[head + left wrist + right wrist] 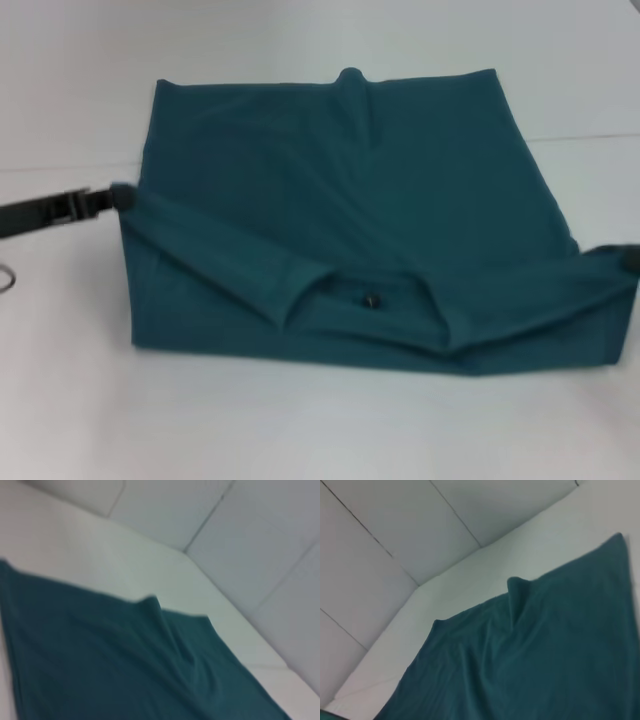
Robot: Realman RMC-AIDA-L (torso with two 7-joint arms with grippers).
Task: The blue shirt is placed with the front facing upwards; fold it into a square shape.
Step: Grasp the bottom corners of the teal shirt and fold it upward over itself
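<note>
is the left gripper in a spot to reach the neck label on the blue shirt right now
Probably yes. The left gripper sits at the blue shirt's left edge, and the small dark neck label lies exposed in the collar opening on top of the fold, nearer the front. Only flat cloth lies between them.

One blue shirt (350, 220), folded, lies on one white table (300, 430); one small dark neck label (371, 300) shows at its collar; two grippers are in view: one left gripper (118, 195) and one right gripper (630, 260), one at each side edge.
</note>
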